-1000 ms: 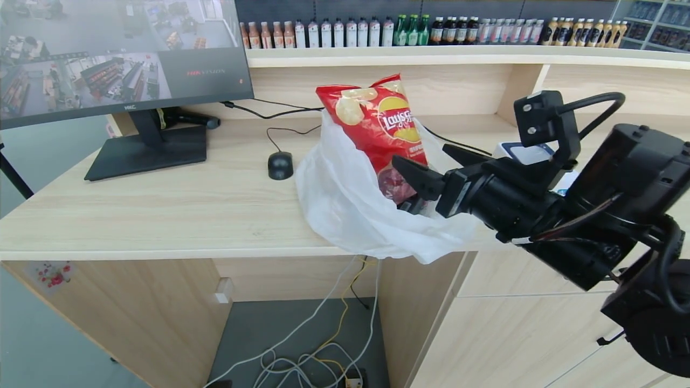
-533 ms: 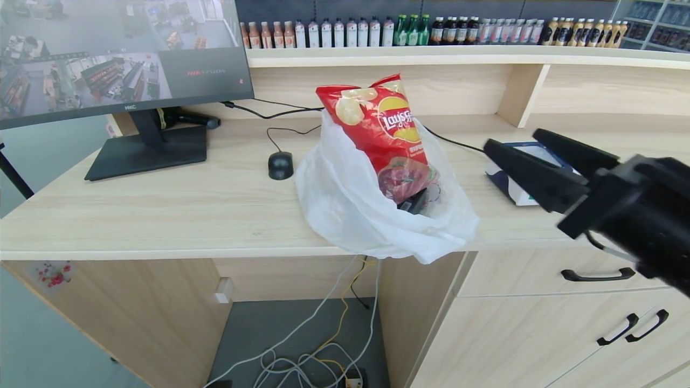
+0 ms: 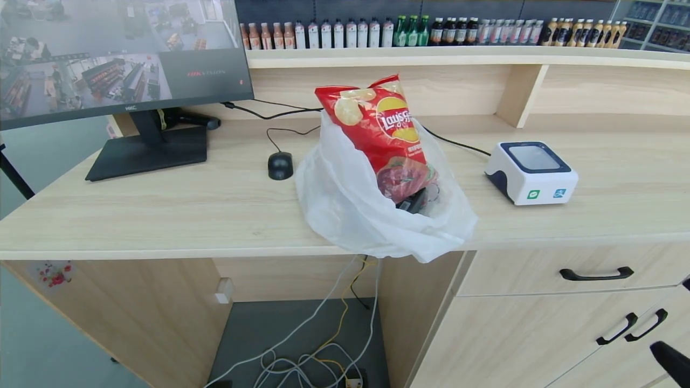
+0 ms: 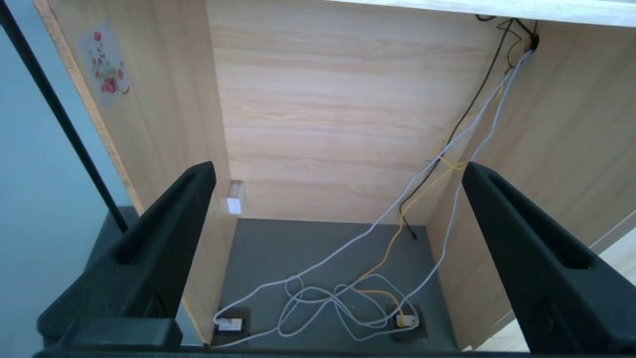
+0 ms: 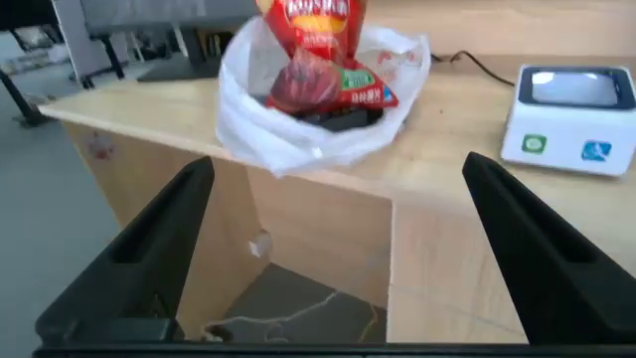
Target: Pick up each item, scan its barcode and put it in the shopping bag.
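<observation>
We judge the task at or near its end. The shopping bag (image 3: 350,215) sits slumped on the counter (image 3: 161,215), near its front edge. The red crisp packet (image 3: 385,134) stands upright in it, its top half rising above the bag's mouth. Under the packet we make out a dark item (image 3: 412,202) and, from the right wrist view, a red-and-green wrapper (image 5: 343,89) also lying in the bag; what those two are we cannot tell. The scanner (image 3: 531,172) rests on the counter to the right of the bag, apart from it. All the goods we can identify are in the bag, so little seems left beyond parking the arms.

Both arms sit low. The right hand (image 5: 338,164) is well back from the counter, pointed at its front edge below the bag, its fingers spread wide and holding nothing. The left hand (image 4: 338,169) points into the knee space under the counter, toward the cables (image 4: 338,298) on the floor, its fingers likewise spread and empty.
</observation>
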